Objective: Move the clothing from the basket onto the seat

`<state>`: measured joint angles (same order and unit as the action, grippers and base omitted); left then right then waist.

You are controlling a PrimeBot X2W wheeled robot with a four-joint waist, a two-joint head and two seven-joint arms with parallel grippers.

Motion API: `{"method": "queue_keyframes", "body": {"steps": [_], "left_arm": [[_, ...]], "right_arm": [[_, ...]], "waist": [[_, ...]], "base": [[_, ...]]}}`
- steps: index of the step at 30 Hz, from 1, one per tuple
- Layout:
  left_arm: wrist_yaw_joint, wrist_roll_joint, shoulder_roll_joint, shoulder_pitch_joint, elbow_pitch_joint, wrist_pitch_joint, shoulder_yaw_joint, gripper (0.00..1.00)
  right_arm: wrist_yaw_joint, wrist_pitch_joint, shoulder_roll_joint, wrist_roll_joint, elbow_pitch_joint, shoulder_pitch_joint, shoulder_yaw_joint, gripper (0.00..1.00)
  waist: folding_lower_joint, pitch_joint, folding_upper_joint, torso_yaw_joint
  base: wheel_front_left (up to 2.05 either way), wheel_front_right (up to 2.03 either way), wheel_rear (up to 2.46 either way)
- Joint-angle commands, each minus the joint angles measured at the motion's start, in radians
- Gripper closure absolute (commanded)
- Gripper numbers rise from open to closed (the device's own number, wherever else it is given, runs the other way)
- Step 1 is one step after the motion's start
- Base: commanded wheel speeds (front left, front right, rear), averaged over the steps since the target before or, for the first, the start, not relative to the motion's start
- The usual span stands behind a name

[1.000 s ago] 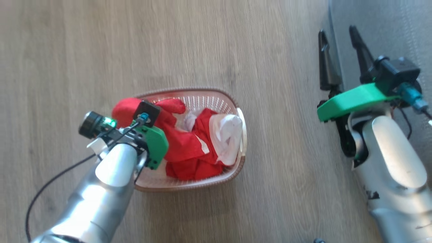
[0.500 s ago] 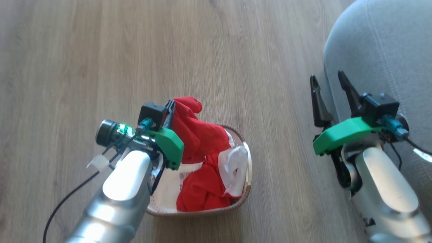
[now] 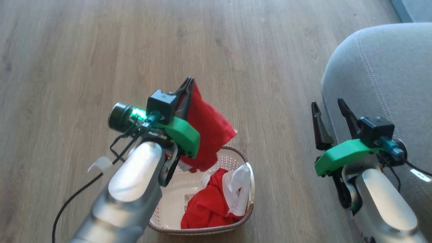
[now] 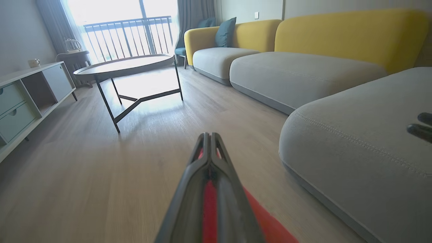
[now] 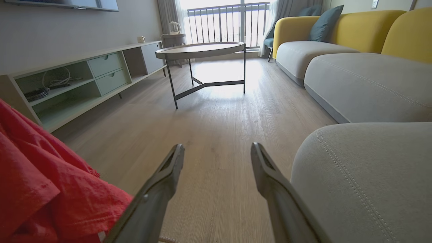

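Left gripper (image 3: 187, 84): pressed together on a fold of the red garment (image 3: 209, 131), at the centre of the head view, above the far end of the basket (image 3: 248, 189). Cloth hanging slack below the fingers, lower edge over the far rim; touching it or clear of it, cannot tell. Same pinch at bottom centre of the left wrist view, with a red strip (image 4: 210, 202) between the closed fingers.

Right gripper (image 3: 327, 105): spread, holding nothing, at the right of the frame just beside the rounded corner of the seat (image 3: 381, 67).

Second garment (image 3: 206, 211), red with a white panel: bunched in the lower right of the basket, at the bottom of the frame.

Judged step: lifting the first piece up out of the basket.

Probable faults:
- Slip from a thin pinch during a fast swing, ending on the floor (image 3: 101, 50).
- Snag of the trailing edge on the rim or on the second garment, dragging or tipping the light basket.
- Draping over the open fingers of the right gripper, which sits in the path.
- Release short of the rounded corner, with a slide-off to follow.
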<state>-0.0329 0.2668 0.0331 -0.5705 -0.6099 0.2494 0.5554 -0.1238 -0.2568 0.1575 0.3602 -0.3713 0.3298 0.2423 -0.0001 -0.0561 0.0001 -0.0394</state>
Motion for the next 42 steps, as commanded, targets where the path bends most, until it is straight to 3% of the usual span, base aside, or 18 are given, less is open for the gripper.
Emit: {"method": "queue_keyframes", "body": {"steps": [1, 10, 21, 26, 31, 42], "left_arm": [[-0.005, 0.009, 0.017, -0.061, 0.069, 0.012, -0.026, 1.00], [-0.007, 0.009, 0.017, -0.146, 0.239, 0.012, 0.004, 1.00], [-0.010, 0.024, 0.017, -0.171, 0.259, 0.011, 0.035, 1.00], [-0.010, 0.032, 0.017, -0.168, 0.255, 0.011, 0.054, 1.00], [-0.009, 0.037, 0.017, -0.161, 0.241, 0.012, 0.068, 1.00], [-0.014, 0.064, 0.017, -0.159, 0.254, 0.012, 0.119, 1.00]], "right_arm": [[-0.007, -0.005, -0.006, -0.005, 0.027, 0.004, 0.007, 0.00], [-0.007, -0.005, -0.010, -0.006, 0.024, -0.019, 0.008, 0.00], [-0.007, -0.005, -0.010, 0.014, 0.074, -0.006, 0.032, 0.00], [-0.007, -0.005, 0.010, 0.054, 0.202, 0.040, 0.119, 0.00], [-0.007, -0.005, 0.040, 0.126, 0.273, 0.102, 0.273, 0.00], [-0.007, -0.005, 0.054, 0.185, 0.179, 0.224, 0.457, 0.00]], "waist": [[0.0001, 0.010, -0.0001, 0.002], [0.0001, 0.027, -0.0001, 0.006], [0.0001, 0.024, -0.0001, 0.000], [0.0001, 0.015, -0.0001, 0.002], [0.0001, 0.013, -0.0001, 0.005], [0.0001, 0.021, -0.0001, 0.031]], "base": [[0.00, 0.00, 0.00], [0.00, 0.00, 0.00], [0.00, 0.00, 0.00], [0.00, 0.00, 0.00], [0.00, 0.00, 0.00], [0.00, 0.00, 0.00]]}}
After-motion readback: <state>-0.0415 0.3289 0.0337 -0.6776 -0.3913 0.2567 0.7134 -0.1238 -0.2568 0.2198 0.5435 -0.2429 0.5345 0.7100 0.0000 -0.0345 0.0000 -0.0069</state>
